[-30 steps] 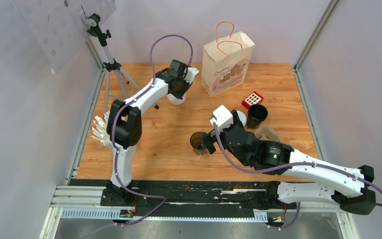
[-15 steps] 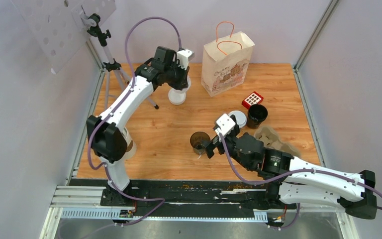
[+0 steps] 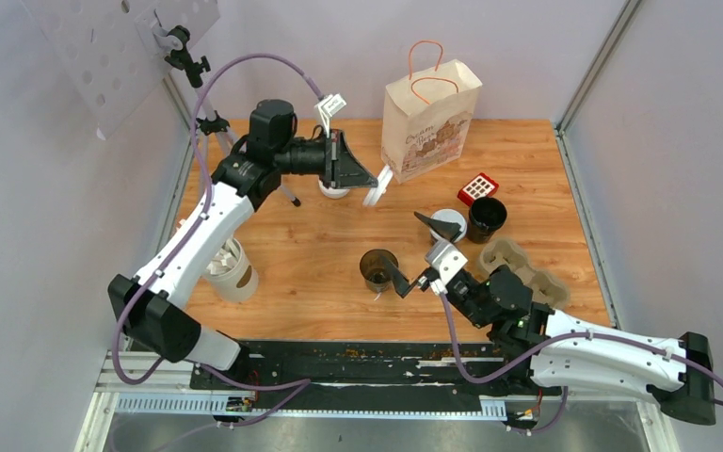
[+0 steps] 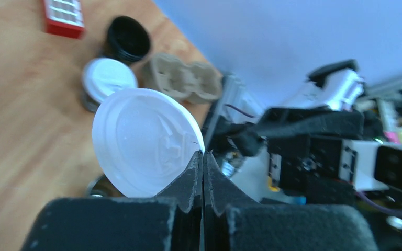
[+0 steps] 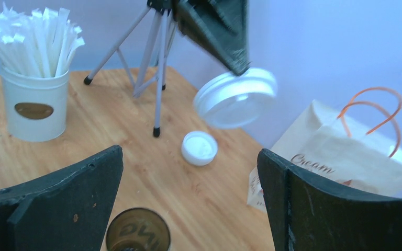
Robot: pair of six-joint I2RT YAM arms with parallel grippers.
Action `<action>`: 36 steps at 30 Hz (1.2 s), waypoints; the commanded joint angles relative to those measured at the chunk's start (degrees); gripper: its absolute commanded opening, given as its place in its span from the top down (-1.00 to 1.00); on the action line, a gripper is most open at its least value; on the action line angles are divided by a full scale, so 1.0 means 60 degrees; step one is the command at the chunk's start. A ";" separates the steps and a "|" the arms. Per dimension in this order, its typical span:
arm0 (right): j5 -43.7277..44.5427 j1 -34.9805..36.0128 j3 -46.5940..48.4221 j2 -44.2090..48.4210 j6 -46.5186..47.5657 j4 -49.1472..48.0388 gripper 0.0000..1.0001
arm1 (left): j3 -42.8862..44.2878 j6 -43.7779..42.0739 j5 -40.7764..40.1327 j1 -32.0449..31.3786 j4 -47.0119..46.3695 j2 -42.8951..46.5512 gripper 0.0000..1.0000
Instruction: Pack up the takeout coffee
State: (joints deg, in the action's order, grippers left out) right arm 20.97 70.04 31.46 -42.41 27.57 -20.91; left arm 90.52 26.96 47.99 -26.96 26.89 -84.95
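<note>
My left gripper (image 3: 374, 181) is shut on the rim of a white plastic sip lid (image 3: 379, 185), held in the air on edge. The lid (image 4: 141, 141) fills the left wrist view beside the closed gripper (image 4: 203, 154). A lidless brown cup (image 3: 377, 268) stands mid-table. My right gripper (image 3: 414, 250) is wide open and empty, both fingers high above the table. From the right wrist the brown cup (image 5: 137, 230) lies below the open gripper (image 5: 188, 157), and the held lid (image 5: 235, 98) hangs above. One takeout coffee with its white lid on (image 3: 449, 223) stands to the right.
A paper bag (image 3: 430, 122) stands at the back. A red box (image 3: 478, 188), a black lidless cup (image 3: 487, 217) and a cardboard cup carrier (image 3: 520, 266) sit at the right. White lids (image 3: 336, 189) lie near a tripod (image 3: 209, 122). A pale cup of stirrers (image 3: 229, 271) stands left.
My left arm has lifted a white lid off the lids at the back and swung it right, toward the middle. My right arm has risen slightly, jaws staying wide.
</note>
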 commanded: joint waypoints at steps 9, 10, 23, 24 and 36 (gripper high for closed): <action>-0.2071 -0.1428 -0.0012 -0.0002 0.1494 -0.1538 -0.99 | -0.2874 0.5465 0.2906 -0.0163 -0.6199 0.1346 1.00; -0.2250 -0.1490 0.0019 -0.0070 0.1566 -0.1499 -1.00 | -0.2880 0.5553 0.2885 -0.0236 -0.6303 0.1365 1.00; -0.1806 -0.1537 0.0328 -0.0918 0.1966 -0.2091 -1.00 | -0.2706 0.6192 0.2358 -0.0806 -0.6746 0.1371 1.00; -0.1700 -0.1537 0.0343 -0.0980 0.2042 -0.2147 -1.00 | -0.2729 0.6250 0.2326 -0.0829 -0.6767 0.1398 1.00; -0.1264 -0.1537 0.0288 -0.1190 0.2504 -0.2976 -1.00 | -0.2698 0.6358 0.2200 -0.0906 -0.6753 0.1513 1.00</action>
State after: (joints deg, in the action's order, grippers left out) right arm 12.58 60.97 31.44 -49.04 41.19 -35.09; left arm 72.66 64.47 61.43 -32.18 -11.81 -78.00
